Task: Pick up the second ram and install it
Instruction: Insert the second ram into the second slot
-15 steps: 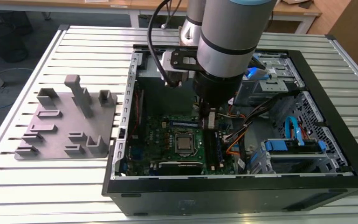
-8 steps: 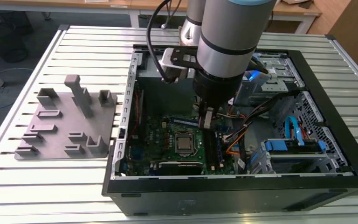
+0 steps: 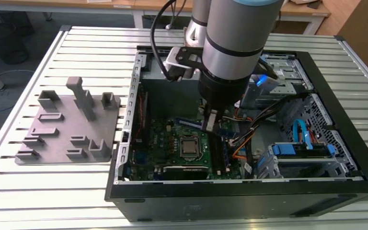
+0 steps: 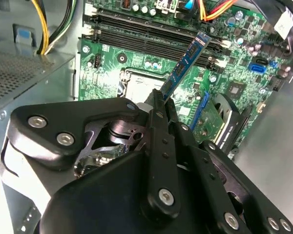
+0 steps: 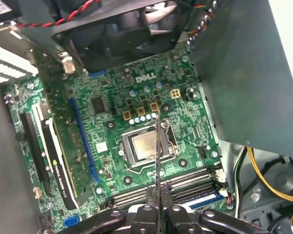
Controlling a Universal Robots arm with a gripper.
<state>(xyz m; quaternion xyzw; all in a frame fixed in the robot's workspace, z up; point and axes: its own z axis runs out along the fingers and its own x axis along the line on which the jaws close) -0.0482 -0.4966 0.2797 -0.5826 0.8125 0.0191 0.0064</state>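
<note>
Inside the open computer case (image 3: 235, 189), the gripper (image 4: 162, 100) pinches the second ram (image 4: 188, 58) tight, tilted over the motherboard (image 4: 110, 53).

Silver-grey arm (image 3: 235, 43), apparently black screwed hand (image 4: 162, 100)

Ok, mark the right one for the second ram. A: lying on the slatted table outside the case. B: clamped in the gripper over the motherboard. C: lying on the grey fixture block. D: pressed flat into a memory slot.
B: in the second wrist view the gripper is shut on the second ram, which juts out tilted over the motherboard.
</note>
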